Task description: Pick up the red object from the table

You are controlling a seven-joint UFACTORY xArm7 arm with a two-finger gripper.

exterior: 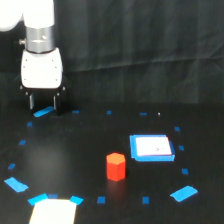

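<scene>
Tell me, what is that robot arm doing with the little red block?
Nothing yet. The robot's pincer hangs low over the black table at the back, on the exterior view's left, and it holds nothing. The red object stands upright by itself nearer the front, well away from the pincer. Just behind it, toward the exterior view's right, lies a flat blue-edged square. So the pick-up has not started; the arm would first have to move over to the block.

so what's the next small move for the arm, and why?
Probably translate toward the exterior view's right and nearer the camera, until above the red hexagonal block. The gripper hangs far off at upper left, holding nothing; the block stands upright beside the blue-edged square, not touching it.
</scene>
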